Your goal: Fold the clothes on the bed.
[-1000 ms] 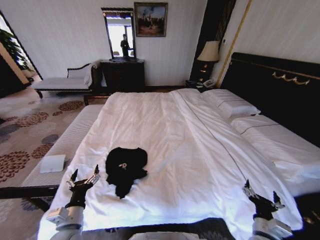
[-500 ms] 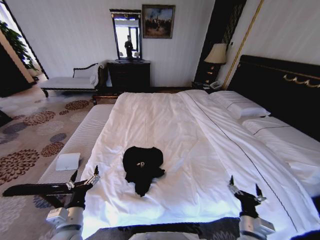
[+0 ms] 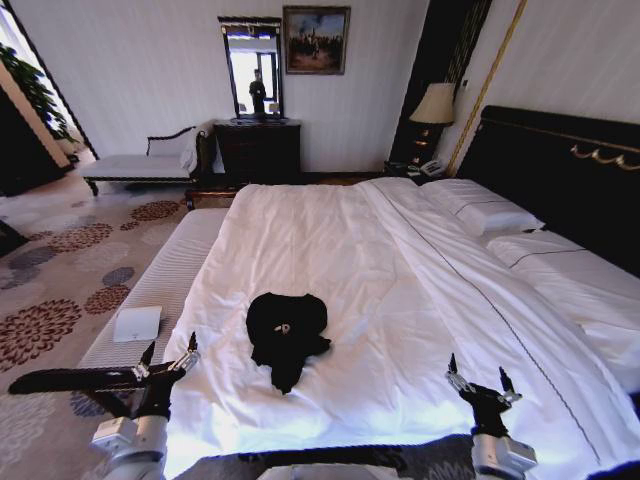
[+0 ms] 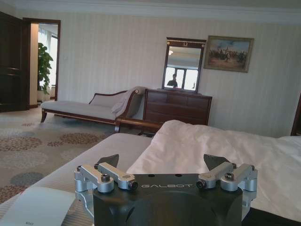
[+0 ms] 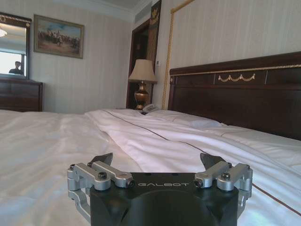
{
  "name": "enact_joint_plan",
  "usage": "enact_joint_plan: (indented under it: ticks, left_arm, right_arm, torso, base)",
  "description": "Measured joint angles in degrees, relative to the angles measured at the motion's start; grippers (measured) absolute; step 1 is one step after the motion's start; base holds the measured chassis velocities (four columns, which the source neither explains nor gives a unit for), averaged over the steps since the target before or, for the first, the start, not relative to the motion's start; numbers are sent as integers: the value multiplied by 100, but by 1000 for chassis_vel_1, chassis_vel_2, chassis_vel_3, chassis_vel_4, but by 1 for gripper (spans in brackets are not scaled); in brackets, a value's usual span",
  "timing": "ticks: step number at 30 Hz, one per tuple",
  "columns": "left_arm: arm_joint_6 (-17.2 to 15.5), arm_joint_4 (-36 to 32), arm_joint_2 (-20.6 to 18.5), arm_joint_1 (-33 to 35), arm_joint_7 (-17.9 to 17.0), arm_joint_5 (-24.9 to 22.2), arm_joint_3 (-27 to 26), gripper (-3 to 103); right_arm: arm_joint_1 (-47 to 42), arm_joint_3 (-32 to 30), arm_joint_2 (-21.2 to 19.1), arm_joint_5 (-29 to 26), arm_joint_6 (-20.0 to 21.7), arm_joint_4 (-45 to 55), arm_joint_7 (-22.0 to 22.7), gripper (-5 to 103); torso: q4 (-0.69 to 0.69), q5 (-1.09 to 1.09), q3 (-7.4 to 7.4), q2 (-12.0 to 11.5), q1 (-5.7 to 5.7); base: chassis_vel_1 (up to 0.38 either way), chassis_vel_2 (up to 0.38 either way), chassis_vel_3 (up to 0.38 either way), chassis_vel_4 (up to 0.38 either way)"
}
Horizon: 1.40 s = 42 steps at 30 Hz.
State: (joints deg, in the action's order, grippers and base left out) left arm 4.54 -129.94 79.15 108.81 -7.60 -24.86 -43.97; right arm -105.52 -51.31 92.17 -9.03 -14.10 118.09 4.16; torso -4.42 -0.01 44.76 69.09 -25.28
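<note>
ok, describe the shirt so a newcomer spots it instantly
Start at the large white bed with the dark headboard. Near its foot end lies the black T-shirt, crumpled. It is the only dark item on the white bedding.

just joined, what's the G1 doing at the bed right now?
Nothing is being handled yet. The crumpled black short-sleeved T-shirt lies untouched on the white duvet of the large dark-framed bed, near the robot's edge. The left gripper hangs open by the bed's corner beside the white striped bench; the right gripper is open over the duvet. Neither touches the shirt.
</note>
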Motion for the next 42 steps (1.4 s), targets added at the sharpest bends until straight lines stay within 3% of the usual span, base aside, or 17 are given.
enact_joint_plan:
  ticks: [13, 18, 23, 25, 28, 29, 33, 34, 35, 37, 38, 39, 42]
  left_arm:
    - [-22, -52, -29, 40, -7, 4, 6, 100]
    - [-22, -54, -25, 35, -7, 25, 17, 100]
    - [-22, -43, -20, 36, -5, 30, 18, 100]
    - [-14, -24, -3, 68, 3, 32, 7, 100]
    - [2, -9, 26, 107, 22, 37, -3, 100]
    - [2, -9, 26, 107, 22, 37, -3, 100]
    - [3, -2, 26, 130, 74, 52, 26, 100]
    - [8, -1, 21, 152, 96, 79, 36, 100]
    - [8, -1, 21, 152, 96, 79, 36, 100]
    - [23, -2, 21, 183, 112, 138, 39, 100]
    - [51, -2, 20, 235, 124, 183, 31, 100]
    - [51, -2, 20, 235, 124, 183, 31, 100]
    - [108, -2, -9, 342, 133, 198, -33, 100]
  right_arm:
    - [30, -45, -3, -223, -144, 18, -243, 100]
    - [-2, -21, -3, -213, -64, 79, -238, 100]
    - [-48, 159, -4, -797, 307, 396, -276, 100]
    - [-22, 341, -121, -1481, 878, 756, -290, 100]
    - [170, 549, -606, -1968, 1617, 1053, -229, 100]
    - [170, 549, -606, -1968, 1617, 1053, -229, 100]
    - [568, 731, -1275, -2442, 2316, 1142, -126, 100]
    - [745, 818, -1501, -2855, 2485, 1094, -112, 100]
    - [745, 818, -1501, -2855, 2485, 1094, -112, 100]
    - [984, 933, -1772, -3419, 2740, 977, -139, 100]
    - [1208, 1038, -1997, -3933, 3002, 853, -205, 100]
    - [1208, 1038, -1997, -3933, 3002, 853, -205, 100]
    - [1696, 1296, -2305, -4685, 3458, 624, -220, 100]
  torso:
    - [0, 2, 0, 0, 1]
    - [0, 2, 1, -2, -3]
    - [-1, 0, 1, -2, -5]
    - [-1, 1, -1, -1, 2]
    - [1, 1, -1, 2, 4]
    - [1, 1, -1, 2, 4]
    - [0, 1, 0, 0, 2]
    - [1, 2, 1, -1, -1]
    - [1, 2, 1, -1, -1]
    - [0, 3, 1, -1, -2]
    - [0, 2, 1, -1, -2]
    - [0, 2, 1, -1, -2]
    - [0, 3, 0, 0, 0]
  base:
    - [-42, 75, 40, -70]
    - [-97, 108, 102, -103]
    - [-16, 29, 16, -29]
    - [0, 0, 0, 0]
    - [0, 0, 0, 0]
    - [0, 0, 0, 0]
    - [0, 0, 0, 0]
    - [0, 0, 0, 0]
    - [0, 0, 0, 0]
    - [0, 0, 0, 0]
    - [0, 0, 0, 0]
    - [0, 0, 0, 0]
    - [0, 0, 0, 0]
